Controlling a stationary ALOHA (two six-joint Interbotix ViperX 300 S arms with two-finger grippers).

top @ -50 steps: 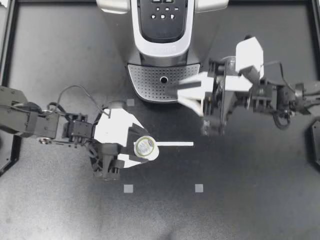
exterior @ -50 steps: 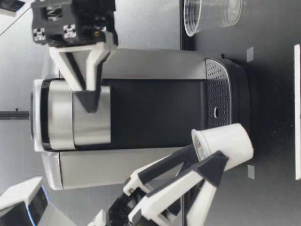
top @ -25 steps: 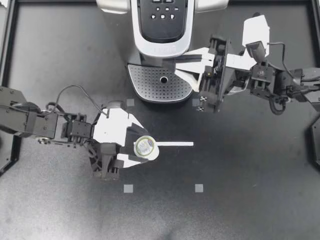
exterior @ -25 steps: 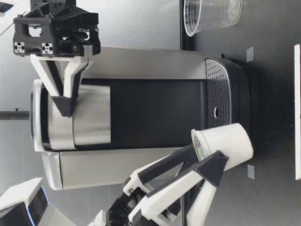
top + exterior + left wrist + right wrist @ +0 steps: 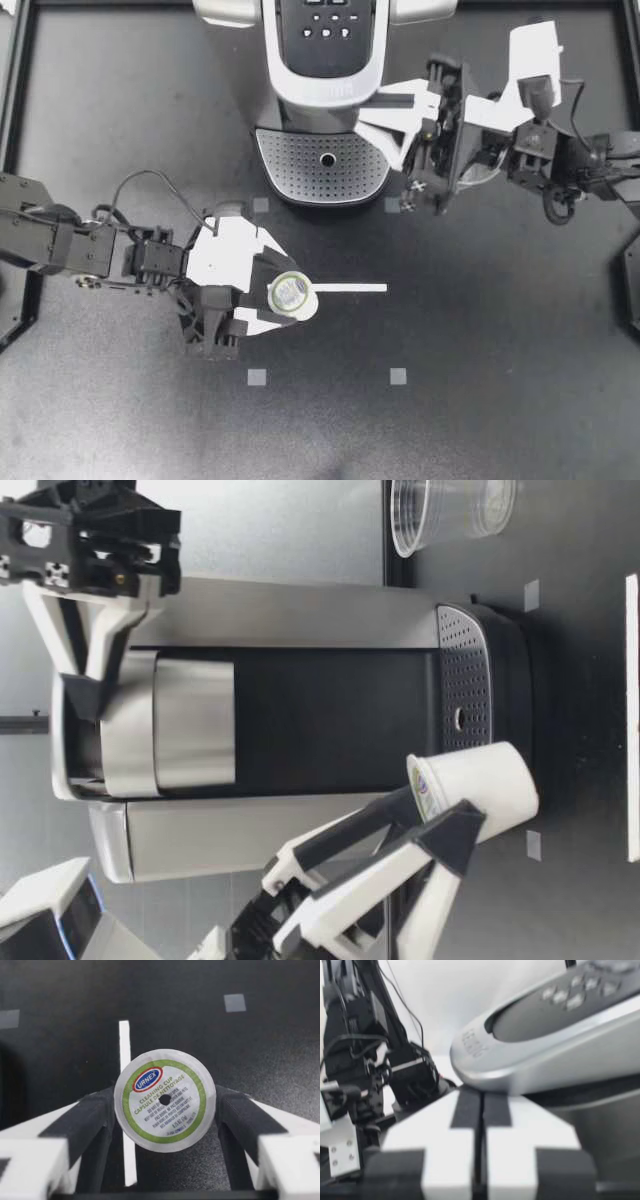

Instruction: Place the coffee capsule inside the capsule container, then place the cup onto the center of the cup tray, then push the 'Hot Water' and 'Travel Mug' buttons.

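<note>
Since 1.0 s ago: right gripper point(image 5: 385, 110) has moved from in front of the coffee machine's head further up to its lid. In the low view its tips now sit under the silver handle point(image 5: 170, 725), and the head looks slightly raised, though the angle is poor. Left arm unchanged.

Right gripper: fingers pressed together with nothing between them (right wrist view), tucked beneath the lid's front lip.

Left gripper point(image 5: 274, 293): closed on the coffee capsule point(image 5: 292, 293), one finger on each side wall, foil lid facing the wrist camera. The capsule is held above the counter point(image 5: 500, 350), in front of the cup tray and well apart from the machine head.

Handling, as a judgement: the capsule is light, with a thin plastic wall and a foil top that punctures easily. The tapered sides are probably slippery. The present side-wall hold just below the rim suits; keep the squeeze modest and the foil clear.

Clear cup point(image 5: 450, 515) stands on the counter beyond the machine, untouched.
</note>
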